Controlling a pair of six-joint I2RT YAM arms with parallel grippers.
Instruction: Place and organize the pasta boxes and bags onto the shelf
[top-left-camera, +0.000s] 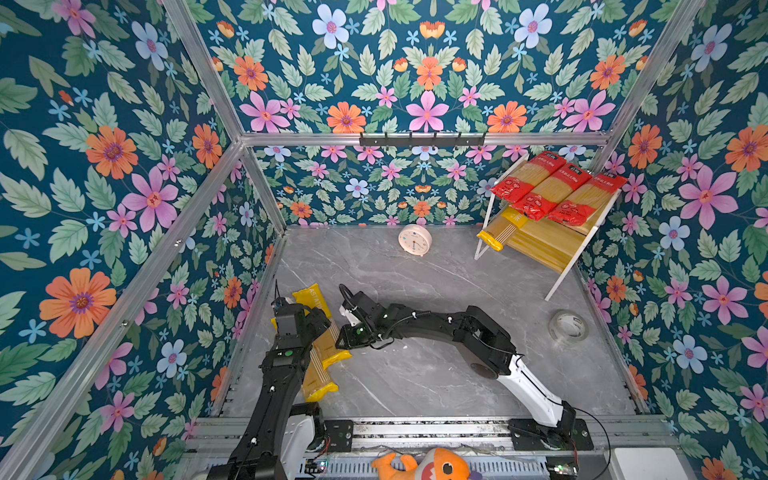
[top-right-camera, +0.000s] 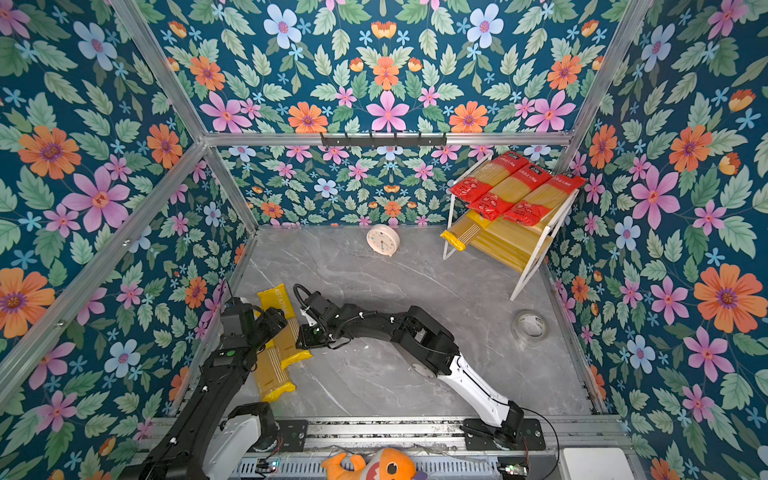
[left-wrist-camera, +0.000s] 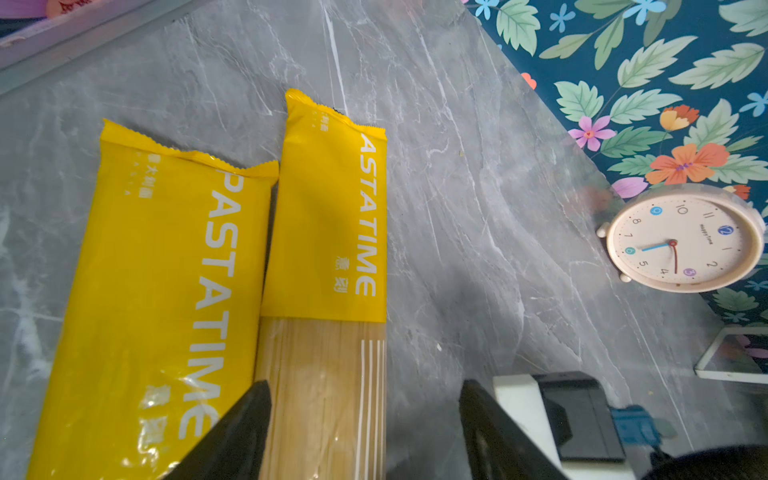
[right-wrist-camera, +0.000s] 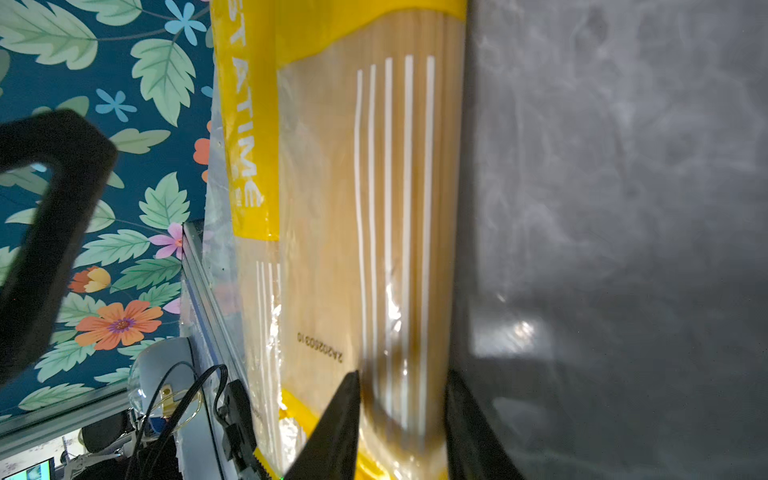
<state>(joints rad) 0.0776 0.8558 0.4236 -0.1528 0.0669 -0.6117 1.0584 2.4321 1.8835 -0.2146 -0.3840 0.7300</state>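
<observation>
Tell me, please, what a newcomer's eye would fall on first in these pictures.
The floral wallpaper covers every wall. Three red packets lie side by side atop the shelf at the back right. Near the front left, two yellow PASTATIME packets lie on the table, left claw and right claw at them.

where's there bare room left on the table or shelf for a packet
Free: mid table between clock, shelf and tape; lower board beside its yellow packet. Crowded: shelf top, filled by three red packets; front left, two yellow packets.
</observation>
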